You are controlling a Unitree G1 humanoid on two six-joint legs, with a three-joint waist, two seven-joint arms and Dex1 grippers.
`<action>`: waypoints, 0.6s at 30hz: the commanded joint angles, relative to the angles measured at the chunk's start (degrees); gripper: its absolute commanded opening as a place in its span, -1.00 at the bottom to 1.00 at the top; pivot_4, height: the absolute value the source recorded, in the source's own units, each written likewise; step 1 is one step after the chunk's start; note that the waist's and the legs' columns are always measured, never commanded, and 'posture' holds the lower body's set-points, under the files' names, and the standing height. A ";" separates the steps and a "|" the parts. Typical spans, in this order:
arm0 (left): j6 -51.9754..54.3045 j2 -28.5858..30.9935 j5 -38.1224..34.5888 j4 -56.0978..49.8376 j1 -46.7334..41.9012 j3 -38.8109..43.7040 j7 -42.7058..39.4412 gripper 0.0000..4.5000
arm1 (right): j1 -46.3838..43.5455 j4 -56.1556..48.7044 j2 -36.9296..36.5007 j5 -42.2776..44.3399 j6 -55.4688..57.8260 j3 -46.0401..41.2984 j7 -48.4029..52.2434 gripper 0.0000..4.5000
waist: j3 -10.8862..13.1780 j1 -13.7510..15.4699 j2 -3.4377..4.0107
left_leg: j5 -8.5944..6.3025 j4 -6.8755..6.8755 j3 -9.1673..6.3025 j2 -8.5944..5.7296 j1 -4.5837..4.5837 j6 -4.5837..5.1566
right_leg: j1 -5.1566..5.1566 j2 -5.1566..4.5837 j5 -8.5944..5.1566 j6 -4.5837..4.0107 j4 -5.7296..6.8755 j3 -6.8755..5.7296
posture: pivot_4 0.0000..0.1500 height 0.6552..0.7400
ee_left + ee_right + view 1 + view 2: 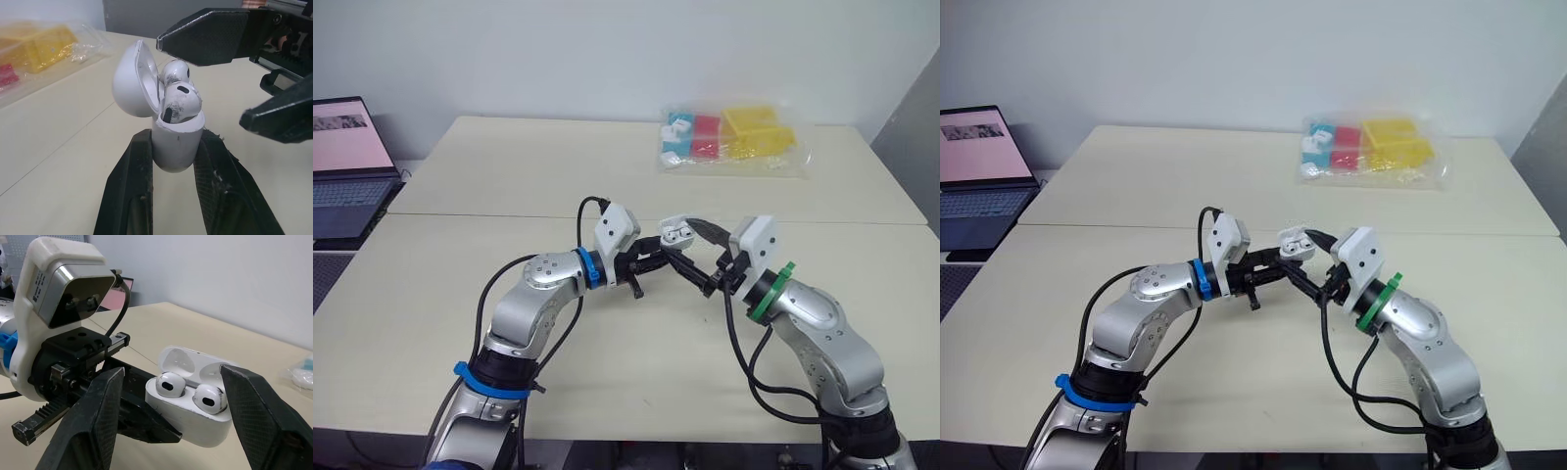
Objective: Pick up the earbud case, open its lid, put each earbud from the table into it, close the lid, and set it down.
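- The left gripper (176, 135) is clamped on the base of the earbud case (188, 417), holding it above the table (509, 176) at mid-scene
- The right gripper (173, 377) has its fingers spread wide, one on each side of the case and touching nothing
- Both earbuds (169, 383) sit in their wells and the lid (133, 83) stands open, so closing it looks to be the step in hand
- To do it well, hold the left clamp firm, bring one right finger behind the lid from 12 o'clock and press it down toward 6 o'clock without brushing the earbuds
- The mouth faces up; the case's long axis seems to run from 9 to 3 o'clock, with the hinge on the far side toward the plastic bag (734, 142)
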 commanded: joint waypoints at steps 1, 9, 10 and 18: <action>-0.76 0.52 -1.20 -2.27 -0.35 1.30 -0.28 -0.66 | -1.30 -5.45 -2.62 3.85 2.42 -4.76 0.62 0.44 | 0.00 0.01 0.00 | 0.00 0.00 -0.01 0.00 -0.01 0.00 | 0.00 0.00 0.00 0.00 0.00 0.00 | 1.00 1.00; -1.43 1.11 -1.06 -2.52 0.04 0.72 -1.43 -0.66 | -12.11 -2.62 -16.15 15.70 12.26 -15.25 7.45 0.44 | 0.01 -0.11 0.00 | 0.00 0.00 0.06 0.00 0.00 0.00 | 0.03 0.00 0.00 0.01 -0.10 -0.03 | 1.00 1.00; -1.48 1.09 -1.06 -2.55 0.03 0.64 -1.65 -0.66 | -14.44 -0.05 -18.43 15.46 12.21 -14.96 9.68 0.44 | 0.01 -0.14 0.00 | 0.00 0.00 0.08 0.01 0.01 0.00 | 0.02 0.01 0.00 0.00 -0.10 -0.04 | 1.00 1.00; -2.30 1.69 -0.57 -3.00 0.47 -0.50 -3.50 -0.66 | -28.80 17.57 -27.72 10.17 16.48 -3.48 20.52 -0.42 | 0.01 -0.12 0.00 | 0.00 -0.07 0.15 0.01 -0.02 0.02 | 0.01 -0.01 0.00 -0.02 -0.21 0.00 | 1.00 1.00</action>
